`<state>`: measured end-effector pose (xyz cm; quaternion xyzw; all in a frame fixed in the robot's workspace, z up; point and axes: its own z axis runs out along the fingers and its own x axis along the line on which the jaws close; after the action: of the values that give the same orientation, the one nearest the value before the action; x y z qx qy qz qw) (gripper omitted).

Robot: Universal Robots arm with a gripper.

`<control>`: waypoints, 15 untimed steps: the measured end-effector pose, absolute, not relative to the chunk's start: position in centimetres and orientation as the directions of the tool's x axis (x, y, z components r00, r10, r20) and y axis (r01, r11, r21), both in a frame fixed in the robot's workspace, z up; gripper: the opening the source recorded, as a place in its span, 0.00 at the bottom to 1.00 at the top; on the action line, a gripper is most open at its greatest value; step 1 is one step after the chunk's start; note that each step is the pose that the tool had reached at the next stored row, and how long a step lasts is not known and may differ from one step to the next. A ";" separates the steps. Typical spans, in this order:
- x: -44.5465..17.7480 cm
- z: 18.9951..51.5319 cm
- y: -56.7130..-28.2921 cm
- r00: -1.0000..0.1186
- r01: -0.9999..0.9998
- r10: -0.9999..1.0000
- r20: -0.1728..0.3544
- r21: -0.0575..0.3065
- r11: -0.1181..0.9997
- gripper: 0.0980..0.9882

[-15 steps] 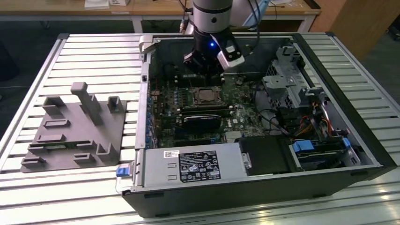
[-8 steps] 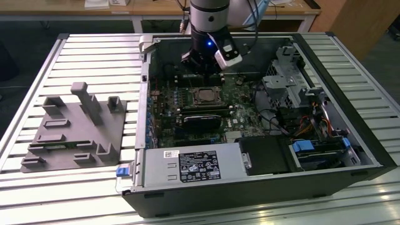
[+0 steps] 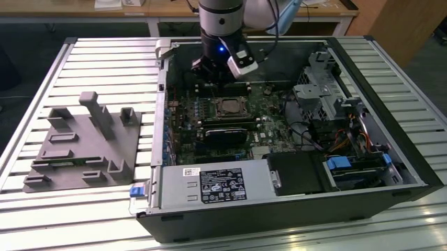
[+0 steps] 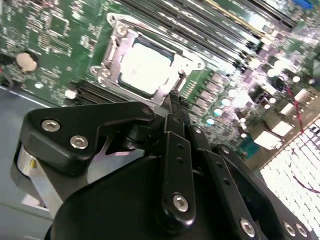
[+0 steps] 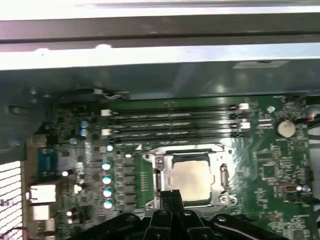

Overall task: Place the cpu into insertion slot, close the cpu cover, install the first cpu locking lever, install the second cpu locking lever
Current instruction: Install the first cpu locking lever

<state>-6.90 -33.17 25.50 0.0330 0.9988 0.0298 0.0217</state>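
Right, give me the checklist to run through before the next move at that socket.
1. Small pale silvery-grey square cpu lying flat in the square metal-rimmed insertion slot: ok.
2. Thin silvery metal cpu cover down, framing the chip: ok.
3. Both locking levers latched: cannot tell.
4. Black tool at the socket's edge, over the green circuit board: ok.
5. Tool shut, nothing seen between its fingers: ok.
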 end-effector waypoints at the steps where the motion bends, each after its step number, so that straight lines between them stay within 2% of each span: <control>1: -7.1 25.5 -33.2 -0.997 0.065 0.067 -0.041 0.061 0.996 0.01; 10: -9.2 25.5 -33.2 -0.997 0.065 0.067 -0.041 0.064 0.996 0.01; 15: -9.7 25.4 -33.3 -0.997 0.065 0.068 -0.039 0.090 0.994 0.01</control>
<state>-9.66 -33.27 25.39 0.0333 0.9982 0.0442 0.0212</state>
